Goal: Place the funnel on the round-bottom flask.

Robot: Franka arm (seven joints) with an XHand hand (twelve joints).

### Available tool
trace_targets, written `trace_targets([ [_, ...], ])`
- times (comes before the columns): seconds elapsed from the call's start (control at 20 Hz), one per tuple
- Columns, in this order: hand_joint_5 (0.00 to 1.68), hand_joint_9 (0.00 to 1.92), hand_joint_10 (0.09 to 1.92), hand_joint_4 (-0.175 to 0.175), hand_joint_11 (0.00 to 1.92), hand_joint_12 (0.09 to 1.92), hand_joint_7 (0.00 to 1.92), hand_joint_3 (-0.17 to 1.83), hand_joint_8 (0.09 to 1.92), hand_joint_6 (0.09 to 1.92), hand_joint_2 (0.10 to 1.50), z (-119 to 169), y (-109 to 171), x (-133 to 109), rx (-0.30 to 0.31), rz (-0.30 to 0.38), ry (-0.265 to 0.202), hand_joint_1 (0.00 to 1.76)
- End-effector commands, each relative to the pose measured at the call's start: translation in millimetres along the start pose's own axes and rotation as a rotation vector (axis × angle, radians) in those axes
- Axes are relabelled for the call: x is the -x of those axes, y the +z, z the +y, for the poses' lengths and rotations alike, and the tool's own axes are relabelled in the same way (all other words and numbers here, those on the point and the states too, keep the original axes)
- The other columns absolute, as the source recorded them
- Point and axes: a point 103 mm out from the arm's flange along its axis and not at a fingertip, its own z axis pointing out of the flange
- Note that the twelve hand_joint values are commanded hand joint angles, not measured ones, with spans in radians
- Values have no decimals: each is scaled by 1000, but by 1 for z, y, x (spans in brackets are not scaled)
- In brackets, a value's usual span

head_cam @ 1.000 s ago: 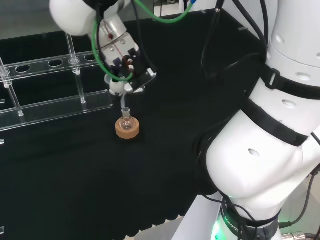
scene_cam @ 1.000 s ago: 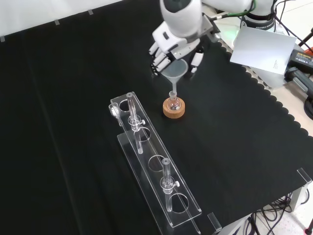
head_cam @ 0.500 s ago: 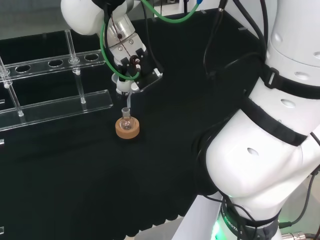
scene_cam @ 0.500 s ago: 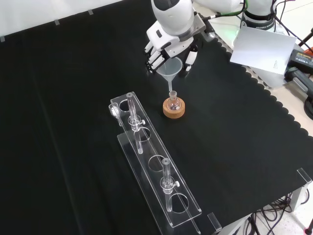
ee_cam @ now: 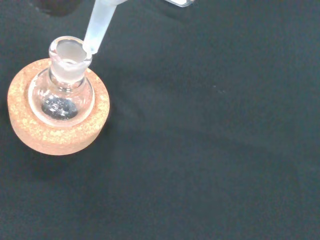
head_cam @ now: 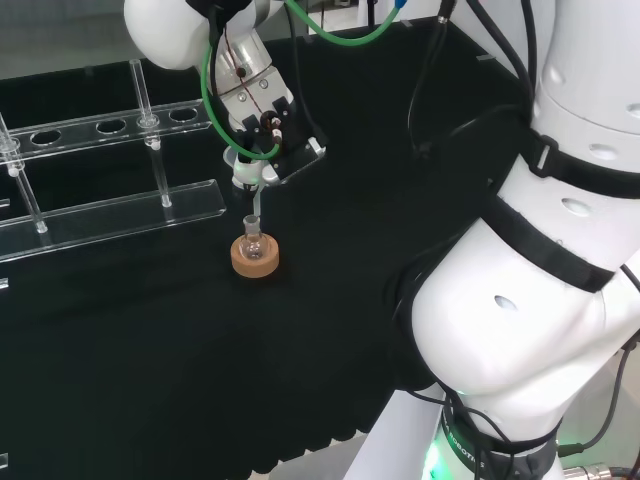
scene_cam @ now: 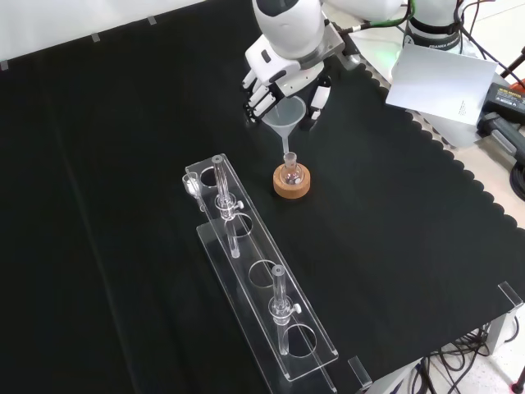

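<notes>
A small clear round-bottom flask (scene_cam: 289,175) (head_cam: 253,244) (ee_cam: 61,95) sits upright in a cork ring stand (scene_cam: 292,185) (head_cam: 255,260) (ee_cam: 30,130) near the middle of the cloth. Above it the hand (scene_cam: 279,72) (head_cam: 262,128) is shut on a clear plastic funnel (scene_cam: 285,119) (head_cam: 251,178), fingers curled round its cone. The funnel's stem (ee_cam: 97,25) hangs upright, its tip just over the flask's mouth, near the rim and slightly off centre.
A long clear acrylic tube rack (scene_cam: 254,279) (head_cam: 100,170) stands just beside the flask, with upright glass tubes (scene_cam: 220,185) in it. The arm's big white links (head_cam: 540,280) rise at the right of the head view. A grey sheet (scene_cam: 439,82) lies at the bench's far corner.
The hand has carried the funnel slightly left in the front view, its stem now over the flask's mouth. Over the last half second it has hardly moved.
</notes>
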Motion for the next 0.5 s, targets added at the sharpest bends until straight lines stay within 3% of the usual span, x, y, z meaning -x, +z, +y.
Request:
trace_targets([
  [0.05, 635, 867, 462, -12, 567, 1248, 581, -175, 672, 546, 1113, 4, 2, -5, -16, 2, -1, 850],
  [0.5, 634, 867, 463, -12, 568, 1248, 578, -175, 674, 551, 1114, 10, 12, -12, -19, 14, -13, 850],
])
